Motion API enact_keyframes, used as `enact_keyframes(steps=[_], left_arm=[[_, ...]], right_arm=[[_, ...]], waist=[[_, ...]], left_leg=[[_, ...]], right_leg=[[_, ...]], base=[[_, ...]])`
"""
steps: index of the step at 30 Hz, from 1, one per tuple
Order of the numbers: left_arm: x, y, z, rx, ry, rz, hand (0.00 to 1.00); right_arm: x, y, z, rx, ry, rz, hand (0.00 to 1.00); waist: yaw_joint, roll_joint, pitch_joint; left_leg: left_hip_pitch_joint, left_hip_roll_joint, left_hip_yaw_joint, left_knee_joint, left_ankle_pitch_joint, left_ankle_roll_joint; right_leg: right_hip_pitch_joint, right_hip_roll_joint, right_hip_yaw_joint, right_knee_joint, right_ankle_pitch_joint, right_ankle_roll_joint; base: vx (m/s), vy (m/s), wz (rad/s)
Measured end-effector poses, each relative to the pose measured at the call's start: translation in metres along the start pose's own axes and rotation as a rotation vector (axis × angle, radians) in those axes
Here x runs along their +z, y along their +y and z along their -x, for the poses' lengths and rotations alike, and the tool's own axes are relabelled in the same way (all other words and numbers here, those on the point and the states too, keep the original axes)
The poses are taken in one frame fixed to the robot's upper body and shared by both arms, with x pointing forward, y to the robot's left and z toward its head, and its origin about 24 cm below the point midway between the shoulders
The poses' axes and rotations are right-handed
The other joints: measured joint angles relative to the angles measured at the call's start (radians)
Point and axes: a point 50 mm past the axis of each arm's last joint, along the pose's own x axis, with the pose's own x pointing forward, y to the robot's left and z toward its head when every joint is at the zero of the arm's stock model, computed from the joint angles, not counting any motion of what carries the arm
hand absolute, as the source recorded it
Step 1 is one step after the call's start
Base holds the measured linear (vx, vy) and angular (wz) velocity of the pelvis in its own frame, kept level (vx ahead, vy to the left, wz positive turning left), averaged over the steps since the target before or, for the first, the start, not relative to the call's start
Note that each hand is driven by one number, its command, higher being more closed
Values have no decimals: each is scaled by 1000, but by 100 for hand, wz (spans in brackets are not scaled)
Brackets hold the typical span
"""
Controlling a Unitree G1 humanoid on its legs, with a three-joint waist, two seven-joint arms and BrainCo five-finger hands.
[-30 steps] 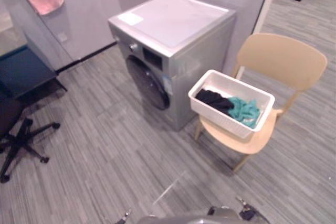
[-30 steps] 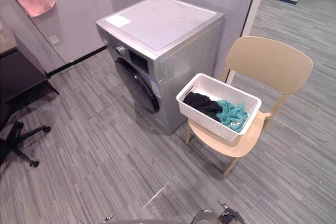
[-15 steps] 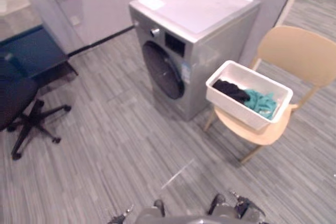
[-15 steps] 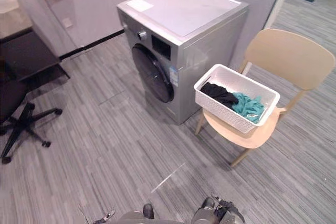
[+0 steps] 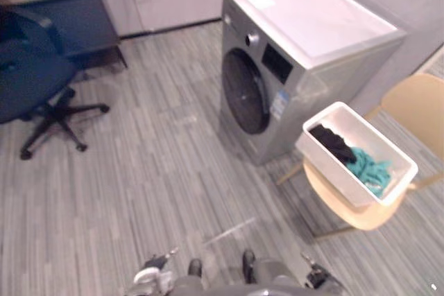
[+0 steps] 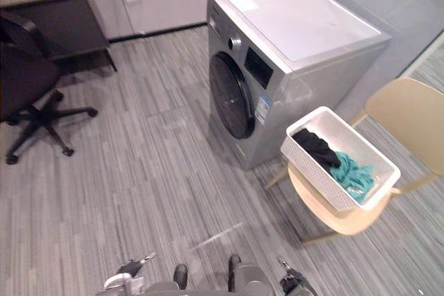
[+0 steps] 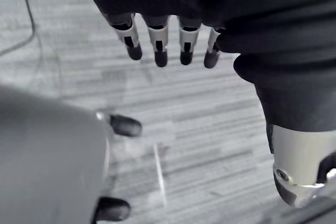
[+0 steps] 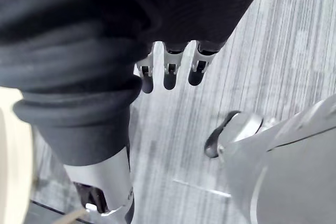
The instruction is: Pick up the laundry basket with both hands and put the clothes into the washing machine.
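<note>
- The left hand (image 7: 157, 38) hangs over the grey striped floor (image 6: 139, 185). Its fingers are straight and loose, and it holds nothing.
- The right hand (image 8: 170, 69) also hangs above the floor, with its fingers relaxed and nothing in its grasp.
- At the right of the head views, the white laundry basket (image 6: 310, 175) sits on the seat of a beige chair (image 6: 409, 116), well apart from both hands.
- Inside the basket, a black garment (image 6: 316, 147) lies at the end nearer the machine, and a teal garment (image 6: 350, 171) lies beside it, touching it.
- Just beside the chair, in the upper middle of the frame, stands the silver washing machine (image 6: 298, 25). Its round dark door (image 6: 232, 105) is closed and faces the open floor.
- At the left edge stands a dark office chair (image 6: 28, 81) on castors.
- Behind it, in the upper left, a dark table (image 6: 62, 25) stands against the wall.
</note>
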Motion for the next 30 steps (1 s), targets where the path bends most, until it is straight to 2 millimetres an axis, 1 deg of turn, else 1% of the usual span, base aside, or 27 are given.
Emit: enact_keyframes(steps=[2, 3, 4, 5, 6, 7, 8, 9, 10, 11, 12, 13, 14, 15, 16, 17, 18, 19, 20, 21, 22, 23, 25, 26, 27, 29, 30], left_arm=[[1, -8, 1, -18, -7, 16, 0], [-2, -18, 3, -41, 0, 29, 0], [-2, -21, 4, -47, -3, 33, 0], [1, -22, 5, -49, -18, 43, 0], [1, -22, 6, -47, -31, 52, 0], [1, -21, 7, -44, -37, 57, 0], [-1, -20, 8, -40, -43, 63, 0], [-1, -19, 8, -39, -47, 64, 0], [0, -18, 8, -34, -53, 69, 0], [0, -16, 8, -31, -54, 68, 0], [1, -14, 8, -24, -58, 68, 0], [1, -12, 8, -15, -58, 67, 0], [1, -11, 7, -7, -57, 66, 0], [0, -9, 7, 9, -53, 70, 0], [-2, -7, 7, 23, -43, 86, 0], [-9, -5, 7, 42, -17, 91, 0], [-13, -4, 7, 48, -2, 87, 0], [-21, -5, 8, 52, 28, 101, 0], [-28, -7, 9, 48, 58, 100, 0], [-22, -4, 6, 46, 47, 50, 0], [-21, -1, 6, 49, 43, 23, 0], [-18, 2, 5, 48, 28, -33, 0], [-14, 6, 4, 53, 10, -75, 0], [-14, 6, 4, 52, 10, -100, 0], [-12, 8, 3, 53, 1, -120, 0], [-8, 3, 3, 38, -15, -143, 0], [-3, -1, 3, 27, -34, -156, 0]], right_arm=[[9, 7, 1, 26, -46, 4, 0], [16, 13, 2, 52, -82, 16, 0], [16, 17, 3, 63, -87, 21, 0], [15, 19, 4, 71, -88, 26, 0], [11, 21, 5, 83, -87, 44, 0], [10, 22, 6, 91, -92, 56, 0], [10, 25, 8, 109, -104, 89, 0], [12, 28, 9, 119, -114, 105, 0], [15, 37, 11, 152, -136, 146, 0], [16, 44, 13, 179, -149, 164, 0], [16, 51, 15, 205, -163, 180, 0], [17, 54, 16, 218, -169, 190, 0], [17, 56, 17, 226, -175, 203, 0], [21, 61, 19, 242, -197, 216, 0], [24, 65, 21, 251, -214, 219, 0], [31, 68, 22, 257, -241, 231, 0], [35, 71, 22, 260, -255, 254, 0], [43, 73, 22, 260, -283, 298, 0], [53, 73, 22, 255, -316, 346, 0], [54, 75, 23, 257, -328, 368, 0], [54, 77, 24, 263, -335, 375, 0], [58, 81, 27, 274, -358, 377, 0], [69, 89, 33, 300, -417, 386, 0], [80, 99, 39, 323, -464, 388, 0], [92, 108, 44, 346, -517, 395, 0], [107, 117, 51, 356, -581, 425, 0], [121, 127, 57, 365, -636, 461, 0]], waist=[[-5, 22, -8], [-4, 53, -10], [-4, 64, -10], [-2, 75, -6], [2, 84, -4], [5, 91, -6], [17, 88, -9], [24, 90, -11], [30, 91, -13], [32, 90, -13], [44, 82, -13], [52, 72, -16], [51, 66, -17], [51, 56, -15], [51, 53, -14], [51, 54, -18], [53, 59, -21], [54, 80, -34], [50, 107, -58], [49, 64, -61], [46, 52, -64], [47, 40, -72], [51, 34, -75], [52, 26, -82], [52, 37, -80], [52, 48, -76], [58, 53, -74]], left_leg=[[-5, 9, 9, 26, -26, -6], [-67, 11, 36, 172, -94, -38], [-115, 13, 57, 280, -124, -49], [-216, 30, 93, 516, -140, -57], [-283, 58, 120, 716, -113, -80], [-305, 71, 133, 789, -81, -86], [-337, 92, 163, 899, -8, -75], [-358, 104, 183, 943, 38, -63], [-391, 127, 215, 1014, 20, -40], [-413, 145, 232, 1019, -17, 13], [-426, 165, 251, 970, -54, 43], [-417, 177, 260, 854, -66, 41], [-401, 176, 263, 760, -66, 40], [-354, 174, 262, 554, -59, 35], [-314, 165, 233, 402, -45, 22], [-266, 146, 159, 262, -11, -28], [-252, 146, 127, 231, -1, -45], [-239, 159, 116, 227, 4, -46], [-229, 169, 138, 233, -21, -112], [-218, 112, 161, 249, -33, -76], [-215, 97, 165, 248, -37, -68], [-213, 82, 173, 249, -45, -54], [-208, 63, 184, 244, -49, -37], [-197, 50, 189, 228, -48, -29], [-189, 46, 194, 206, -42, -19], [-187, 41, 196, 176, -27, -10], [-191, 39, 195, 135, 2, -11]], right_leg=[[0, 0, 2, 8, -14, -8], [5, -1, 12, 7, -35, -6], [10, -2, 10, 9, -40, -9], [34, -3, 6, 12, -51, -12], [64, 2, 3, 23, -68, -20], [81, 3, 5, 36, -82, -26], [107, 0, 22, 49, -104, -27], [117, -3, 37, 50, -108, -30], [130, -13, 63, 45, -112, -33], [133, -22, 79, 40, -112, -32], [133, -39, 106, 37, -108, -23], [137, -61, 126, 26, -105, -17], [140, -76, 131, 19, -103, -13], [141, -100, 147, 20, -102, 1], [141, -117, 162, 25, -106, 18], [139, -131, 191, 26, -123, 46], [138, -133, 212, 25, -133, 64], [136, -127, 243, 15, -147, 88], [142, -131, 270, -1, -164, 125], [142, -181, 294, -8, -132, 148], [143, -196, 294, -18, -109, 152], [142, -210, 297, -45, -65, 168], [154, -212, 306, -89, -29, 192], [160, -223, 300, -107, -1, 202], [159, -227, 300, -118, 22, 216], [153, -230, 292, -131, 43, 221], [135, -231, 286, -140, 57, 233]], base=[[76, -44, -15], [44, -18, -10], [64, -30, 1], [80, -38, 12], [90, -48, 8], [129, -22, -12], [132, 2, -26], [174, 39, -51], [178, 68, -55], [241, 115, -70], [266, 142, -65], [247, 156, -54], [243, 195, -41], [250, 267, -33], [288, 389, -47], [191, 296, -53], [195, 363, -71], [213, 449, -83], [277, 666, -74], [219, 552, -44], [178, 472, -15], [169, 368, -8], [140, 276, -7], [93, 146, -8], [69, 112, -8], [-13, -15, 0], [-42, -56, 0]])
